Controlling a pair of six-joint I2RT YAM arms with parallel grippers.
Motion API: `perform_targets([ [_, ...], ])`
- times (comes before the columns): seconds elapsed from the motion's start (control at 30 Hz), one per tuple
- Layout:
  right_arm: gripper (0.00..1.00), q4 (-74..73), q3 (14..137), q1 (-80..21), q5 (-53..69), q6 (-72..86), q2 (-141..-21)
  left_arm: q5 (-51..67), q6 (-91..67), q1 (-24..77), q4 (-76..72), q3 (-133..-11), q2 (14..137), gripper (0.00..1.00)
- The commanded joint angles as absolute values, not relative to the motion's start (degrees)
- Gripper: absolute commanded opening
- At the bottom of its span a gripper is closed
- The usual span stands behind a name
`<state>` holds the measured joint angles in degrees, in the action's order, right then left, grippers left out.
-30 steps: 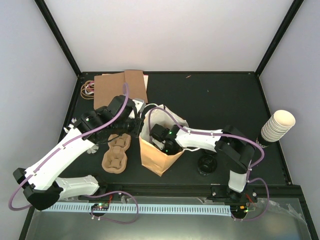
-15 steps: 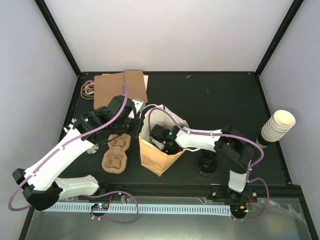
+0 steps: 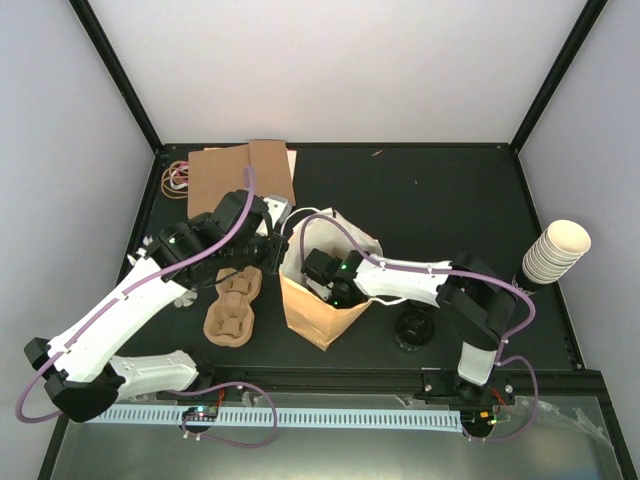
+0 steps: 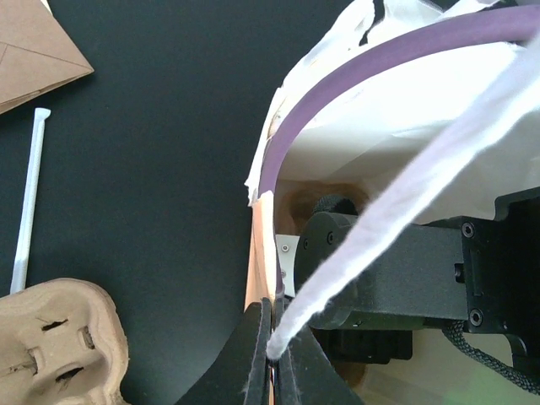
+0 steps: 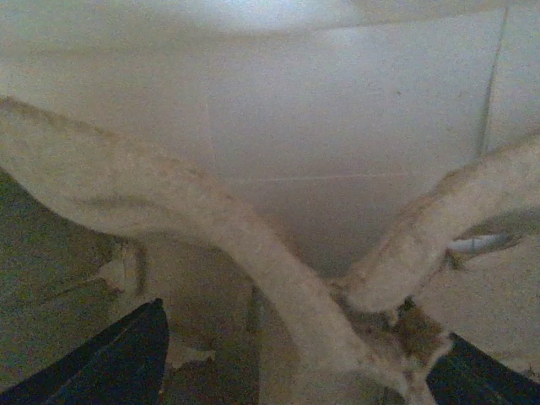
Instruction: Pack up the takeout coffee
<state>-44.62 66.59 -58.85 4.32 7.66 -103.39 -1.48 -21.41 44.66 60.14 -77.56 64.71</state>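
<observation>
This looks like a robot test lab. A black table (image 3: 450,200) sits inside a booth with plain white walls (image 3: 340,70) and black bars (image 3: 115,75). The left robot arm (image 3: 120,300) and the right robot arm (image 3: 420,275) are bolted at its near edge, with purple cables (image 3: 30,400) looping off them.

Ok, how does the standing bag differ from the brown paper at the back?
The standing bag is upright with its mouth open, showing a white lining; the brown paper lies flat. The bag sits mid-table; the paper is at the back left. Both are brown paper.
</observation>
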Motion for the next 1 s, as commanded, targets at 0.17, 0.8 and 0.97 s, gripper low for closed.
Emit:
perform_targets([
  [0.17, 0.69, -46.46, 66.42, -58.77, 3.62, 8.10, -100.99, -0.80, -20.48, 44.74, 58.62, -78.87, 62.51, 0.02],
  [0.8, 0.85, -49.40, 69.49, -60.16, -0.28, 8.77, -97.14, -1.99, -21.64, 44.56, 59.24, -78.31, 65.66, 0.02],
  [0.97, 0.88, -50.37, 71.69, -60.52, -1.18, 9.26, -94.23, -1.50, -21.52, 44.56, 60.05, -78.87, 67.07, 0.01],
])
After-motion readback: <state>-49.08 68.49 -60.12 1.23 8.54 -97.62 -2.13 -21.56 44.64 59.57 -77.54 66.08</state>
